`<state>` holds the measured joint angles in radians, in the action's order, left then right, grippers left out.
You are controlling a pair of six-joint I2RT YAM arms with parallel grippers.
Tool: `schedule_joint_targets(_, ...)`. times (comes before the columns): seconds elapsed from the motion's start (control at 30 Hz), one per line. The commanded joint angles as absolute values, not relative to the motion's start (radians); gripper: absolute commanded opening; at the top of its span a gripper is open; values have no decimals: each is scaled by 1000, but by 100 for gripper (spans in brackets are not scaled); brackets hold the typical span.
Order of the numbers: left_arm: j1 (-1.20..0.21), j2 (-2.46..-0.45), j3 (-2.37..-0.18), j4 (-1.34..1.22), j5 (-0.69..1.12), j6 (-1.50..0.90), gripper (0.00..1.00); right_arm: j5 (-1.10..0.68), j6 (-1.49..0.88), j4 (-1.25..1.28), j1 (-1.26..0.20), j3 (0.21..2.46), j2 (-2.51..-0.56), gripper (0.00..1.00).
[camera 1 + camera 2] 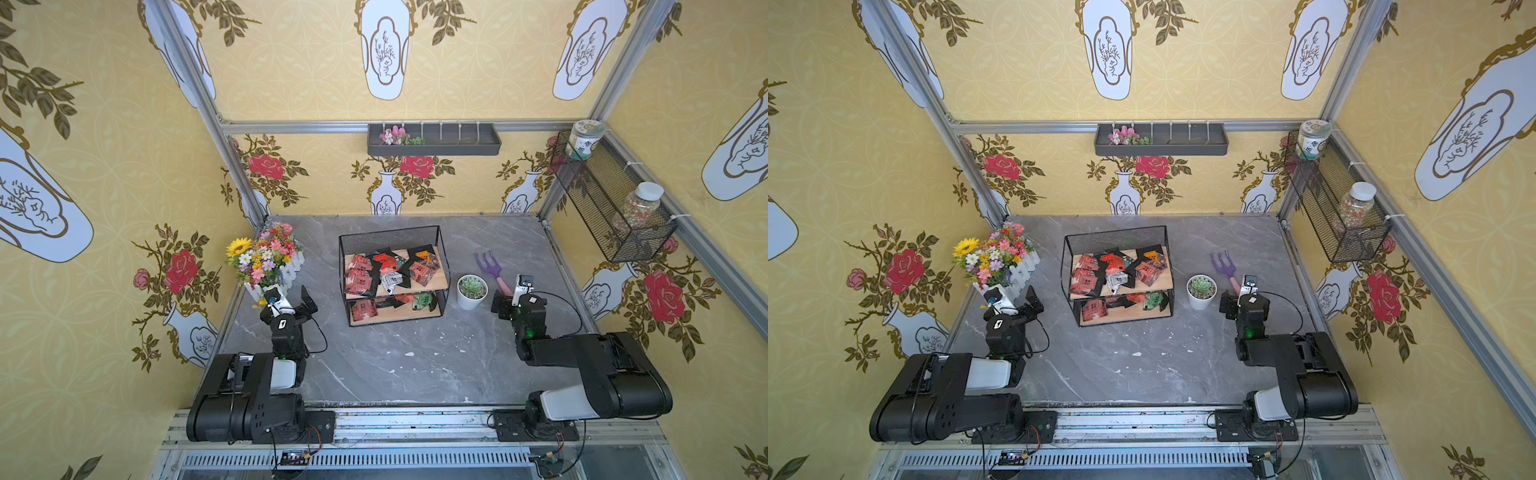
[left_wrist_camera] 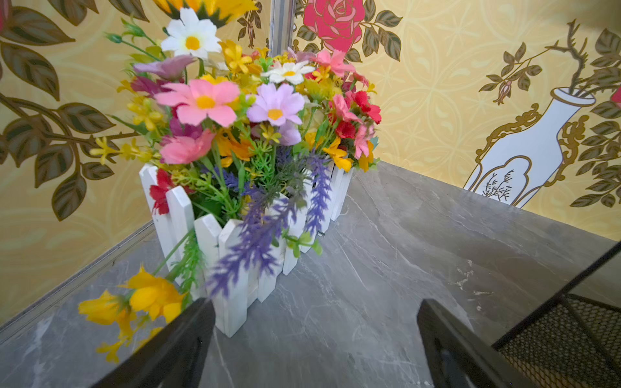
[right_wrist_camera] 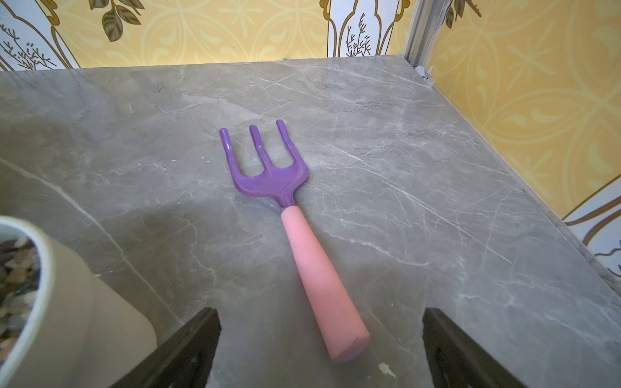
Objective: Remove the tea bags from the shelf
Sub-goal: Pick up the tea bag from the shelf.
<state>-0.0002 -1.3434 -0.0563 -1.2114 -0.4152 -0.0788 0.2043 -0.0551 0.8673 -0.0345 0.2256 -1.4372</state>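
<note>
The shelf (image 1: 390, 239) (image 1: 1117, 239), a black mesh rack with two wooden boards, stands mid-table in both top views. Several red, black and silver tea bags (image 1: 388, 270) (image 1: 1113, 270) lie piled on its upper board. More tea bags, red (image 1: 363, 309) and green (image 1: 424, 300), lie on the lower board. My left gripper (image 1: 306, 301) (image 2: 316, 304) hovers open and empty to the left of the shelf, whose mesh corner (image 2: 554, 329) shows in the left wrist view. My right gripper (image 1: 500, 305) (image 3: 321, 314) is open to the shelf's right, beyond the pot, holding nothing.
A white picket box of artificial flowers (image 1: 266, 262) (image 2: 255, 134) stands just behind the left gripper. A potted succulent (image 1: 472, 291) (image 3: 50, 302) sits between shelf and right gripper. A purple garden fork with pink handle (image 1: 490, 266) (image 3: 302, 242) lies under the right gripper. A wall tray (image 1: 434, 139) and a mesh basket with jars (image 1: 611, 208) hang above.
</note>
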Motion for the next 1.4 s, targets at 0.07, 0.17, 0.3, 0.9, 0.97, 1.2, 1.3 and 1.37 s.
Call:
schedule_joint_targets(0.07,0,-1345,-59,-1250,-412,-77,100,202,-57,917,-35,227,-1433,97)
schedule_joint_targets(0.17,0,-1346,-59,-1251,-411,-78,100,202,-57,917,-37,227,-1433,97)
schedule_joint_targets(0.3,0,-1347,-60,-1252,-411,-77,100,202,-56,917,-37,227,-1433,97)
schedule_joint_targets(0.9,-39,-1210,-42,-1201,-484,-53,100,256,-29,683,-76,288,-1267,97)
schedule_joint_targets(0.97,-91,-1135,-53,-1142,-539,-12,100,319,-27,565,-109,327,-1165,97)
schedule_joint_targets(1.2,-225,-880,-160,-905,-709,41,100,411,1,313,-159,495,-979,97)
schedule_joint_targets(1.3,-267,-822,-249,-812,-754,47,100,427,-39,151,-165,638,-921,97)
schedule_joint_targets(1.37,-313,-803,-312,-796,-794,93,100,408,-54,61,-173,760,-905,97)
